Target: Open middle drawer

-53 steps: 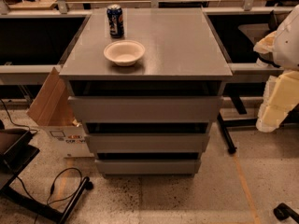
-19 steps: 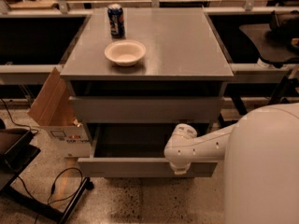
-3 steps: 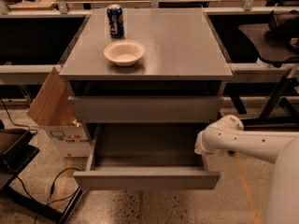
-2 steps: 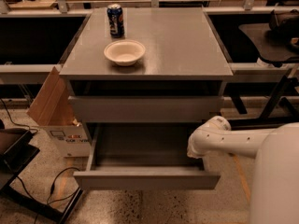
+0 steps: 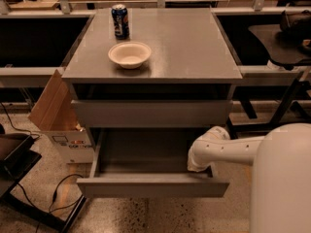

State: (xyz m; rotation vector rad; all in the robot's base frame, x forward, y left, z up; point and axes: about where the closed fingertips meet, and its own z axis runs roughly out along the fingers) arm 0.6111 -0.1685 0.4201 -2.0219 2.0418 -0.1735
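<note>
As our tool (image 5: 198, 163) drifts left into the middle drawer (image 5: 150, 186), already pulled out at lower centre, we cannot tell its grip.

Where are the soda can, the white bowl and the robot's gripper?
Blue soda can (image 5: 119, 21), camera view, its printed side.
White round bowl (image 5: 129, 54), camera view, its inner hollow.
Gripper (image 5: 197, 164), camera view, arm's tip inside the open grey middle drawer (image 5: 153, 188), right end.
</note>
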